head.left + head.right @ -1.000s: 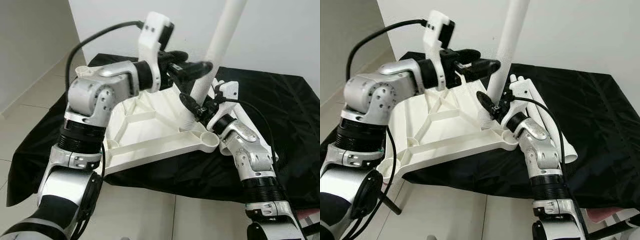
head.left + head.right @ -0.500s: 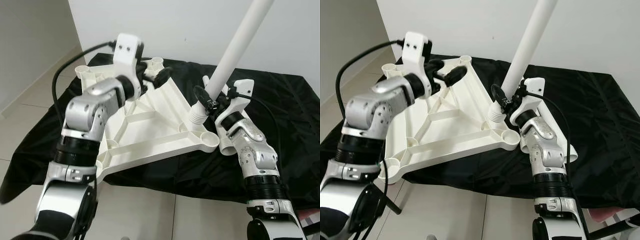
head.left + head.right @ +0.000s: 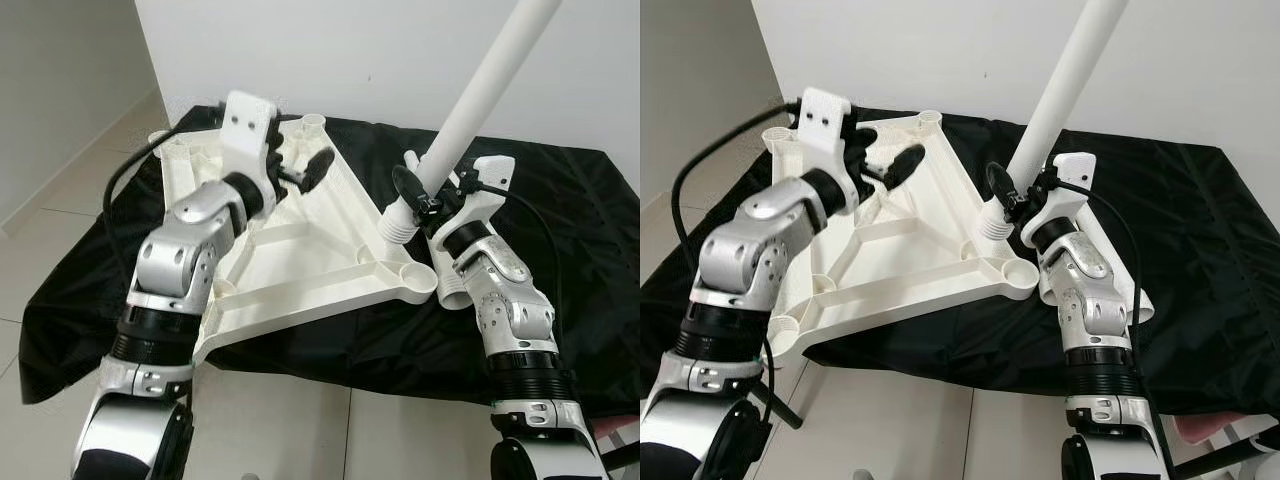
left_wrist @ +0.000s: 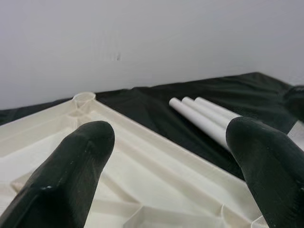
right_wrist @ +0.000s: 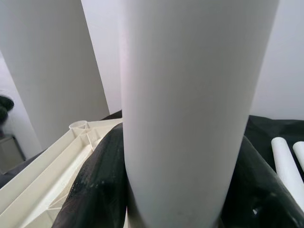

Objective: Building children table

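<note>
The right claw point(image 3: 418, 197) is clamped on the white table leg point(image 3: 470, 100) low on its shaft, just above the ribbed threaded end, and the right wrist view shows both black fingers point(image 5: 95, 190) wrapped against the tube. The leg leans up and away toward the wall, its threaded tip hanging just above the upturned tabletop point(image 3: 300, 250) near the corner socket point(image 3: 415, 278) but not yet in it. To do this step well, I judge the leg should first be brought upright over that socket, lowered until the thread seats squarely, and only then turned; starting it tilted as it is risks a crossed thread. The left claw point(image 3: 300, 172) hovers over the far part of the tabletop with its fingers point(image 4: 71, 166) spread apart and nothing between them, well placed to press down and steady the panel during the turn. The tabletop lies ribs-up on a black cloth point(image 3: 560, 230) over a low platform, with its near-left corner overhanging the edge above the tiled floor point(image 3: 60, 230), so downward force there could tip it. Spare legs point(image 4: 204, 114) lie on the cloth beyond the tabletop, near the right arm. Above the socket there is open room, though the wall stands close behind the leg's upper end.
</note>
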Motion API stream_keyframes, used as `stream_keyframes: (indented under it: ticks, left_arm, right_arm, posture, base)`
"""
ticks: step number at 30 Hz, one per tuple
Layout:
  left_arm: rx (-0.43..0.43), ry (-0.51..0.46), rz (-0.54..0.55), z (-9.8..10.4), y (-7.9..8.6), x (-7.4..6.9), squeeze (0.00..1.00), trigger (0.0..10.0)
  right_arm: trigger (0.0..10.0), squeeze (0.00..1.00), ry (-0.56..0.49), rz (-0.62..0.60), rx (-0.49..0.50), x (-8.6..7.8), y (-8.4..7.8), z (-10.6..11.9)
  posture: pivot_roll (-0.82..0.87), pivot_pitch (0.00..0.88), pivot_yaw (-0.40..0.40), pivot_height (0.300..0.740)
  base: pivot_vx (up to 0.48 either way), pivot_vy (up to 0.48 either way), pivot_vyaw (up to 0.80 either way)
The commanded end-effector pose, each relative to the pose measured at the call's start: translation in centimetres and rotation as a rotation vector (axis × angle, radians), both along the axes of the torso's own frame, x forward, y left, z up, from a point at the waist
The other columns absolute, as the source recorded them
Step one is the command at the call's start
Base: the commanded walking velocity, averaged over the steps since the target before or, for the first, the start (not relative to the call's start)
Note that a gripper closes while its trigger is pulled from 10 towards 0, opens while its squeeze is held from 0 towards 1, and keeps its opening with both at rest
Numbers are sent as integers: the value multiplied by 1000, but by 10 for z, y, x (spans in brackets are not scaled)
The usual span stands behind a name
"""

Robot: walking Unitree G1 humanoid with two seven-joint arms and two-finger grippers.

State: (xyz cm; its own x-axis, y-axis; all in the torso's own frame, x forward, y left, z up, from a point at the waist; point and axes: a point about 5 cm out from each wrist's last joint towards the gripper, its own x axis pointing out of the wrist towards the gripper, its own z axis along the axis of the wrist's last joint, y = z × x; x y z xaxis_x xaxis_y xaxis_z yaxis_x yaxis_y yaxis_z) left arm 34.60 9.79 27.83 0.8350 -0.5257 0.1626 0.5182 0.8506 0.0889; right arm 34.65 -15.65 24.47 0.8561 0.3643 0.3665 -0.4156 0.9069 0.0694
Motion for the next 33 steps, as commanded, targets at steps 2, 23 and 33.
stream_keyframes:
  ticks: [2,23,33]
  left_arm:
    - [4,-24,128,-5,4,-1,0,10000]
    - [32,-13,141,-21,4,-6,0,10000]
    - [59,-28,95,-23,1,-10,0,10000]
  right_arm:
    - [10000,0,-33,-8,22,-4,1,4]
    - [10000,0,-25,-19,30,-6,0,2]
    - [10000,0,-29,-13,28,-4,0,3]
  posture:
    - [-64,71,33,740]
    - [-62,86,31,740]
    - [-62,89,22,740]
  base:
    - [0,0,0]
    - [0,175,0]
    - [0,0,0]
